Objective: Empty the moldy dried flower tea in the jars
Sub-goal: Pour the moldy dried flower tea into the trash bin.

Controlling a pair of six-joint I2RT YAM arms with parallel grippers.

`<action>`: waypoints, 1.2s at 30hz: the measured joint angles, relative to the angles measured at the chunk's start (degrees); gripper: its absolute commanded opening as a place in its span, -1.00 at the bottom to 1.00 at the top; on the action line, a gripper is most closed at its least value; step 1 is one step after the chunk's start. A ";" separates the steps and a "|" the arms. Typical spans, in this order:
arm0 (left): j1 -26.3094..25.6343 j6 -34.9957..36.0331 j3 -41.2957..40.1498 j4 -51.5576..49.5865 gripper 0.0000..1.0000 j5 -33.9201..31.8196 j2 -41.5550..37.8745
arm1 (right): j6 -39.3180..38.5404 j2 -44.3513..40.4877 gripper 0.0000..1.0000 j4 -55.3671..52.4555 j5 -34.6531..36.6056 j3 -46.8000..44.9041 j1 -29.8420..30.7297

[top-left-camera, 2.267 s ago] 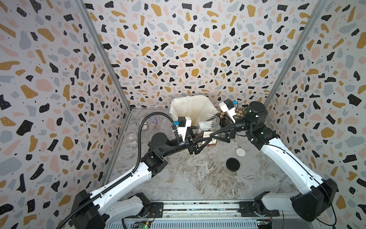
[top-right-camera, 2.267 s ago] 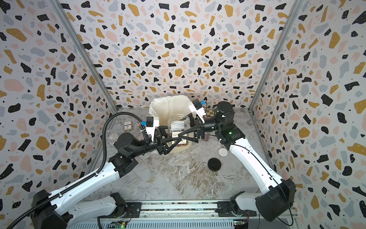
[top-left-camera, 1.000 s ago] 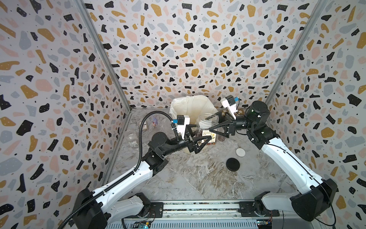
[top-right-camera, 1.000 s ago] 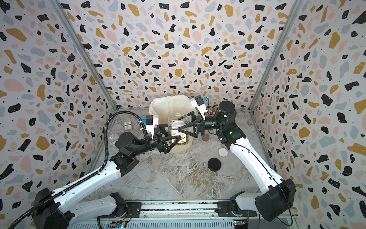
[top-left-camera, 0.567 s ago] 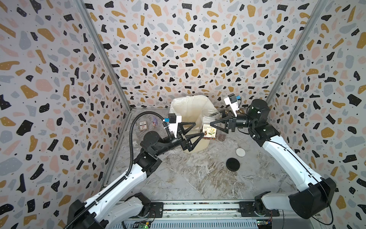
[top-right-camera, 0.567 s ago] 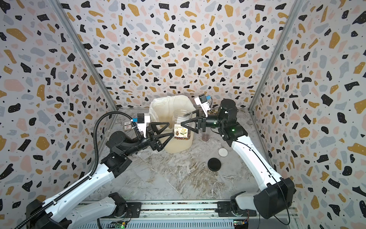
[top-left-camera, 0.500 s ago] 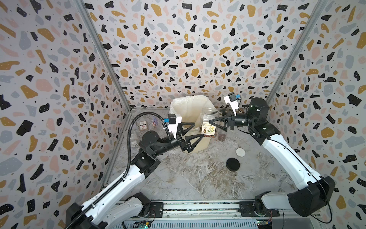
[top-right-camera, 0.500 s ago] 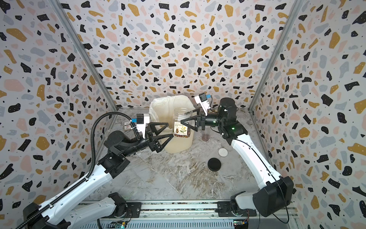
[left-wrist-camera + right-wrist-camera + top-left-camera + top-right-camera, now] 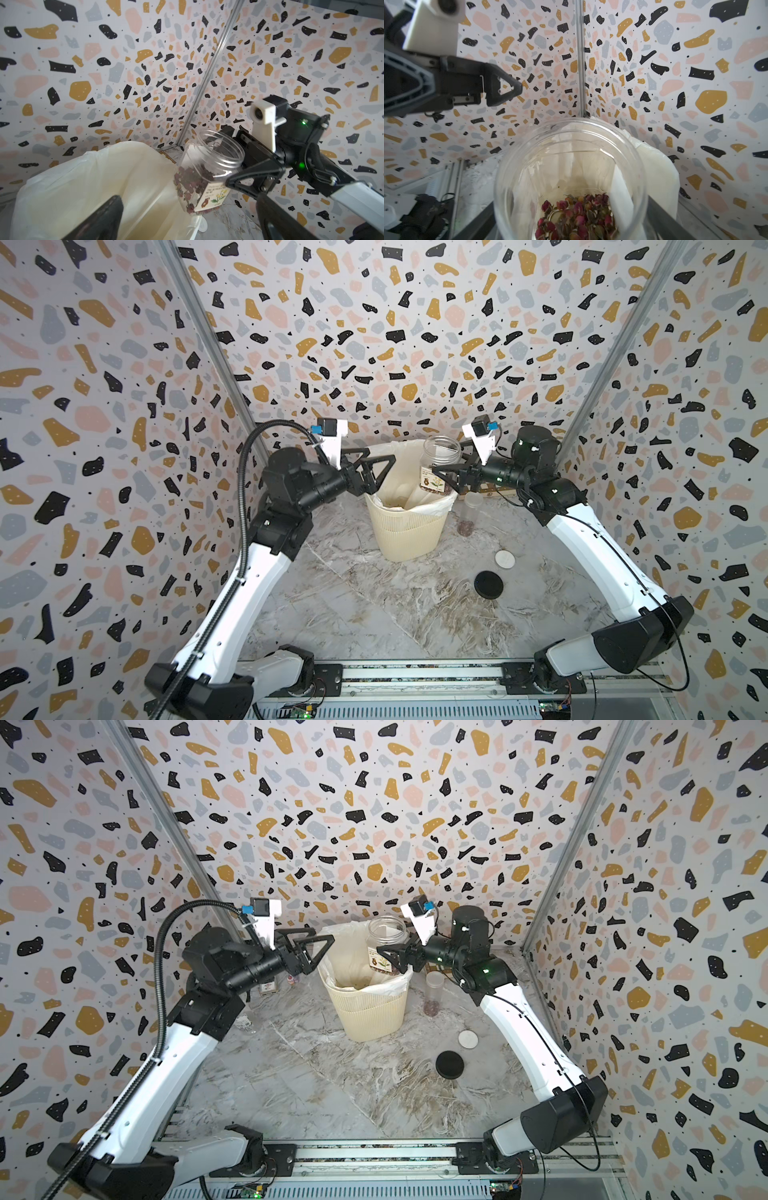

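The right claw (image 9: 442, 480) is pinching a labelled jar (image 9: 442, 452) by its lower half, one finger on each side. It holds the jar in the air over the right-hand rim of the cream ribbed bin (image 9: 409, 531), which is lined with a white bag. The jar has no lid and its mouth faces up. The dried flower tea (image 9: 577, 214), dark red buds, lies in a heap at its bottom.

The left claw (image 9: 313, 950) hangs by the bin's other side, spread wide with nothing in it.

On the desk (image 9: 374, 605), just right of the bin, stands a second jar (image 9: 468, 514), open, with a little tea at its bottom. Nearer the front lie a white lid (image 9: 505, 559) and a black lid (image 9: 488, 583), apart from each other.
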 measured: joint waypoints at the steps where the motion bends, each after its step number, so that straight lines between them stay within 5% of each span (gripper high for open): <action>1: 0.68 -0.70 3.06 -1.77 0.75 1.55 2.71 | -2.45 0.00 0.43 0.22 1.84 -0.26 1.27; 8: 1.16 -0.55 16.94 -14.47 0.55 9.44 15.39 | -16.09 0.02 0.41 2.32 11.69 -1.38 8.15; 17: 1.16 4.20 18.36 -20.37 0.41 13.53 16.39 | -26.12 4.02 0.33 2.51 24.28 -0.87 13.57; 21: 1.16 6.40 18.62 -22.80 0.23 13.62 16.44 | -28.02 6.58 0.30 1.38 30.05 0.09 14.93; 36: 1.16 13.64 20.52 -30.60 0.20 6.62 18.18 | -30.49 7.69 0.29 -1.20 38.03 2.32 18.38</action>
